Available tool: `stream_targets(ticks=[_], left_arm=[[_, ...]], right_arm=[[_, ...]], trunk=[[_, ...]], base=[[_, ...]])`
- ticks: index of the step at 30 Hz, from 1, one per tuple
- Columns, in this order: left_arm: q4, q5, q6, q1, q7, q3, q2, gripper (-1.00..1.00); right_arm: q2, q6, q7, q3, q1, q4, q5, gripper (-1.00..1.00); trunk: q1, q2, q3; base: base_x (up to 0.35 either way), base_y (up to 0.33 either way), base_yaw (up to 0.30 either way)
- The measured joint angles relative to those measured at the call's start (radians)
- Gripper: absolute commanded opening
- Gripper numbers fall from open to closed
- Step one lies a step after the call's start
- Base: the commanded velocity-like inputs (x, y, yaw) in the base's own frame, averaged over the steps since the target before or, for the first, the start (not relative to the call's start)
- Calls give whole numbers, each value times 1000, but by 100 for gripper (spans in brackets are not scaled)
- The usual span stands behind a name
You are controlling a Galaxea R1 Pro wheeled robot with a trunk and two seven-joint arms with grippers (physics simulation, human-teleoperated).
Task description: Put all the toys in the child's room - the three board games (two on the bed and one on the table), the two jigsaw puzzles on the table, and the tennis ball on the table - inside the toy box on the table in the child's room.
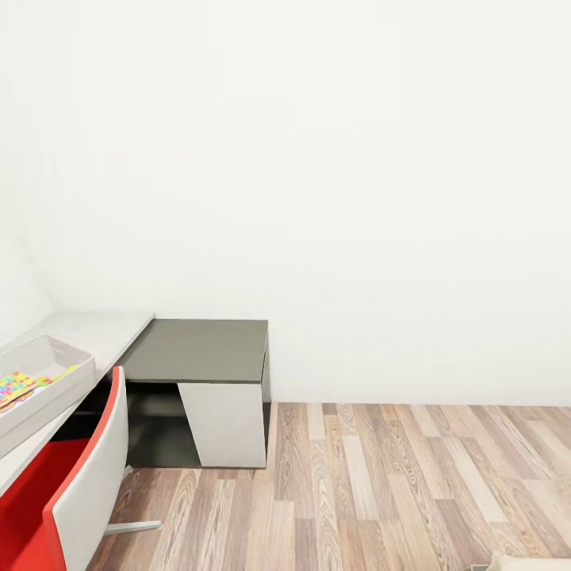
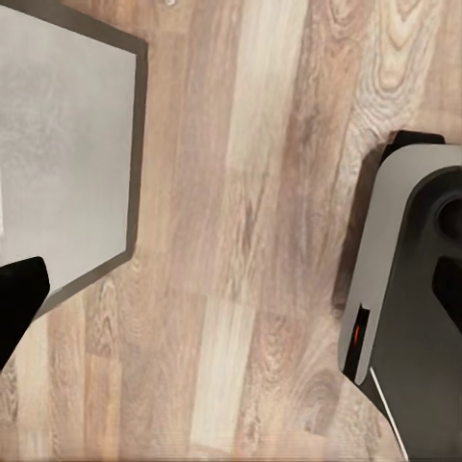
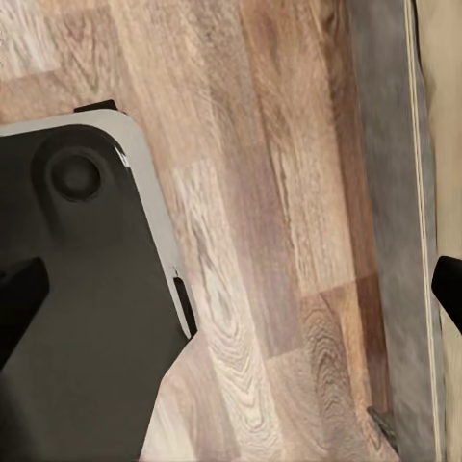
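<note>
We are facing a bare white wall with wood floor (image 1: 381, 484) below. The toy box (image 1: 44, 373), a shallow pale tray with a colourful puzzle (image 1: 20, 386) inside, sits on the white desk (image 1: 95, 329) at our far left, with a red and white chair (image 1: 71, 484) in front of it. A dark side desk (image 1: 202, 349) stands beyond. The left tool (image 2: 231, 289) and right tool (image 3: 231, 289) both hang low over the floor beside our base (image 2: 414, 289), fingertips wide apart, holding nothing. We judge the box lies up and to the left of both, nearer the left arm. No board games or ball are visible.
</note>
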State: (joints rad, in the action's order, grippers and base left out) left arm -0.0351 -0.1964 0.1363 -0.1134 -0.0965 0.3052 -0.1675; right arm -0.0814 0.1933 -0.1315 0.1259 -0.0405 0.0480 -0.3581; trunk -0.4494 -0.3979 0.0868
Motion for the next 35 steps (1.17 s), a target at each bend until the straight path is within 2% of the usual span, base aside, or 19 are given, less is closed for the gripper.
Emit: stream_targets(ticks=[4,10,20,21,25,35], left_arm=[[0,1,1,2,1,1,0,100],[-5,3,11,4,3,7,16,100],[-10,5,15,4,3,10,84,100],[-9,6,14,4,3,9,97,100],[-8,7,13,4,3,9,118,100],[-9,5,14,3,3,10,131,100]], right_arm=[[5,1,-2,0,0,0,-3,100],[27,1,-4,0,0,0,-4,100],[39,1,-4,-1,0,0,-2,100],[39,1,-4,-1,0,0,-2,100],[40,1,-4,-1,0,0,-1,100],[40,1,-4,-1,0,0,-2,100]], trunk=[[0,0,0],[0,0,0],[0,0,0],[0,0,0],[0,0,0],[0,0,0]], base=[[0,0,0],[0,0,0],[0,0,0],[0,0,0],[0,0,0],[0,0,0]])
